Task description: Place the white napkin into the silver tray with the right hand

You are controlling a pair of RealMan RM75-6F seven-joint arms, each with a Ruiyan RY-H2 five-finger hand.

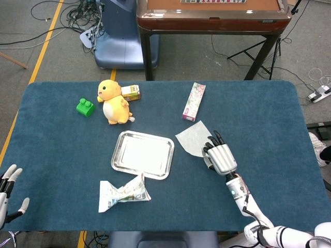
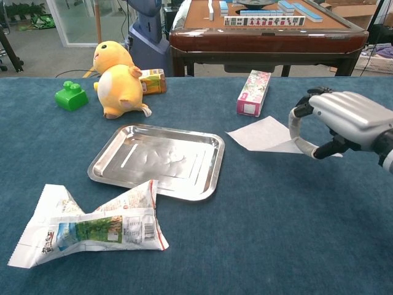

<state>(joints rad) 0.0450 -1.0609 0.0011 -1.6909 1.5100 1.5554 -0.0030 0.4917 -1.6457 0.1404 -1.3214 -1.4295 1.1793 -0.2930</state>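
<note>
Head view: our right hand [image 1: 221, 156] sits over the near-right edge of the white paper napkin [image 1: 192, 137], its near-right part lifted, fingers curled down onto it. We cannot tell from above whether the sheet is actually gripped. The rest of the napkin lies on the blue table cloth [image 1: 269, 129] just right of the shiny silver rectangular tray [image 1: 143, 154], not in it. Left hand [image 1: 9, 188] at the table's near-left corner, fingers spread, holding nothing.

Chest view: right hand [image 2: 344, 120] arches over the napkin's [image 2: 261, 136] right edge; thumb and fingers look closed on that edge, though contact is partly hidden. Tray [image 2: 112, 161] holds nothing. Crumpled printed snack wrapper [image 2: 92, 226] lies touching its near edge.
</note>
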